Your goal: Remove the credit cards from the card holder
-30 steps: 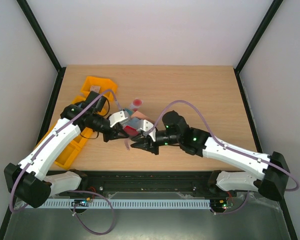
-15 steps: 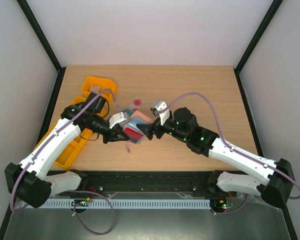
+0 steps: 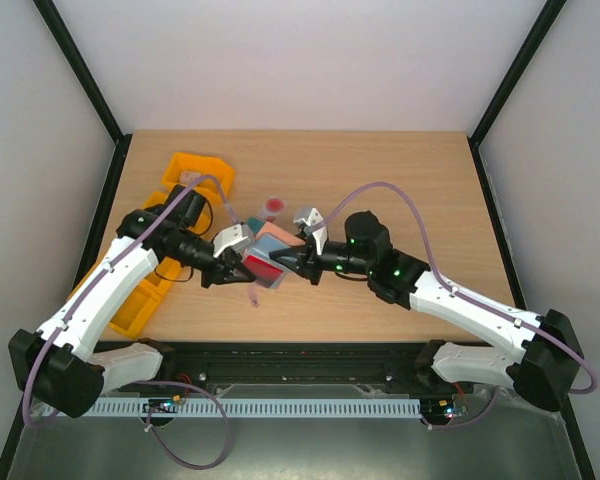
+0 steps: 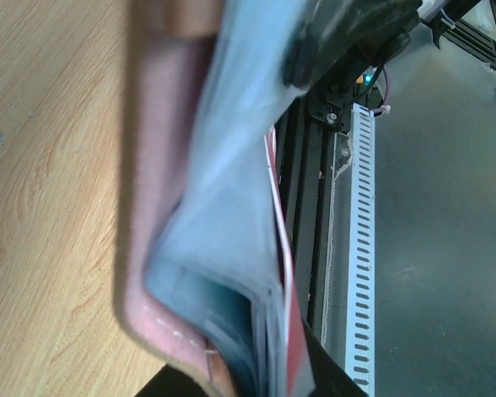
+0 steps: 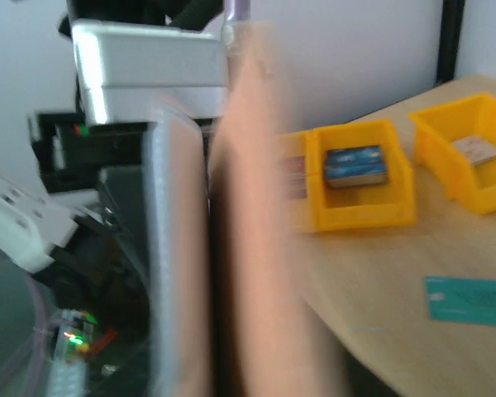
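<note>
The card holder [image 3: 265, 262] hangs above the table, reddish-brown outside and grey-blue inside [image 4: 215, 207]. My left gripper [image 3: 232, 268] is shut on its lower left edge, and its dark fingers [image 4: 331, 382] show at the bottom of the left wrist view. My right gripper [image 3: 295, 260] straddles the holder's right flap [image 5: 252, 248]. A grey finger [image 5: 174, 248] stands close beside that flap, but blur hides how tightly the jaws stand. A teal credit card [image 5: 471, 299] lies flat on the table. A pale card with a red round mark [image 3: 272, 208] lies just behind the holder.
Orange bins stand at the table's left: one at the back [image 3: 195, 172] with a small item inside, and one along the left edge [image 3: 140, 300]. In the right wrist view a bin [image 5: 360, 207] holds a blue object [image 5: 355, 164]. The table's front edge [image 3: 300, 340] is close below.
My right gripper has moved back from in front of the holder and swung to its right side, its jaws about as far open as before. The left gripper has kept its hold, shifting only slightly.
</note>
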`<state>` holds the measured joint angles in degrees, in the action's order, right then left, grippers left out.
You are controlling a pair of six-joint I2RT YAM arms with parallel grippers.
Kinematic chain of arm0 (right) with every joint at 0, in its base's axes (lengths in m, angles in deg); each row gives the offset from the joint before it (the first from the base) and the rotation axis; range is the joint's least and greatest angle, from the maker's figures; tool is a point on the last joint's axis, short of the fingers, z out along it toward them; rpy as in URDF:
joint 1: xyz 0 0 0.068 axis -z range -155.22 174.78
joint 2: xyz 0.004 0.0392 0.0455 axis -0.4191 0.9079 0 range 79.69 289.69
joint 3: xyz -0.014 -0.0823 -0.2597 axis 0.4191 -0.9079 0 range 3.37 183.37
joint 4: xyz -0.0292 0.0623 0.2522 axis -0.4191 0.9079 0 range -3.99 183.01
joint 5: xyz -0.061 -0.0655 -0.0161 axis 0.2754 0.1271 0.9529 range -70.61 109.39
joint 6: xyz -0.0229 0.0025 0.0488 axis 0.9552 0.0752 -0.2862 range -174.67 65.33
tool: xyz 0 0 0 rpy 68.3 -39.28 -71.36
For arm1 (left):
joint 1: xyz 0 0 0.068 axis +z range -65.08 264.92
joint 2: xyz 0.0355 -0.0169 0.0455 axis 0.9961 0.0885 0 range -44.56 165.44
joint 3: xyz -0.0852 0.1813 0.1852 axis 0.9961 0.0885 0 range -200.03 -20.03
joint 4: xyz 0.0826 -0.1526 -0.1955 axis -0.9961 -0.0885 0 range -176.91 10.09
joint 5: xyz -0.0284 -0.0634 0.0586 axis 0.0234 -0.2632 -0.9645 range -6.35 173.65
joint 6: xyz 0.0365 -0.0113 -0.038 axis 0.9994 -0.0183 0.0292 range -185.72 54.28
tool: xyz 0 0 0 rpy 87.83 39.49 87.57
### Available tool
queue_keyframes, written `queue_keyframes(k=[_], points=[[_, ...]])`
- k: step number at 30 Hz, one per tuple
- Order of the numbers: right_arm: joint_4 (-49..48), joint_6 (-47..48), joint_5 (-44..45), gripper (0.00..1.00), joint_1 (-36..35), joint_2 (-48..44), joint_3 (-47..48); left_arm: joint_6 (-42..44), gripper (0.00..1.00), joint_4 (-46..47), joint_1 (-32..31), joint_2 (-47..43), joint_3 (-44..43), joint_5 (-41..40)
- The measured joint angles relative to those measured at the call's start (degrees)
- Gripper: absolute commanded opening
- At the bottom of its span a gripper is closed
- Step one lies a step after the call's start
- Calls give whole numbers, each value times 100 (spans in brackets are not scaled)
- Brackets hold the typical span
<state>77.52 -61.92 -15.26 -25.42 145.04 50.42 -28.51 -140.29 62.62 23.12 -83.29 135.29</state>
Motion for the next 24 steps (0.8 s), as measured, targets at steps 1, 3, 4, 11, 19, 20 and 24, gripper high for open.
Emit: queue_keyframes(k=[1, 3, 4, 11, 19, 20, 24], points=[[-42, -9, -83, 2, 0, 0, -4, 22, 2, -35, 22, -15, 0, 17], [-155, -81, -236, 2, 13, -2, -11, 52, 6, -83, 66, -46, 0, 39], [-188, -107, -293, 2, 20, -4, -11, 79, 20, -92, 90, -57, 0, 61], [-387, -249, -601, 2, 133, -28, -42, 358, 46, -243, 289, -157, 7, 444], [-855, -525, -970, 2, 181, -164, -63, 483, 33, -319, 533, -273, 52, 713], [-890, -544, -1001, 2, 181, -186, -63, 505, 30, -328, 555, -284, 55, 732], [-962, -603, -1080, 2, 181, -201, -63, 564, 9, -387, 601, -302, 55, 831]])
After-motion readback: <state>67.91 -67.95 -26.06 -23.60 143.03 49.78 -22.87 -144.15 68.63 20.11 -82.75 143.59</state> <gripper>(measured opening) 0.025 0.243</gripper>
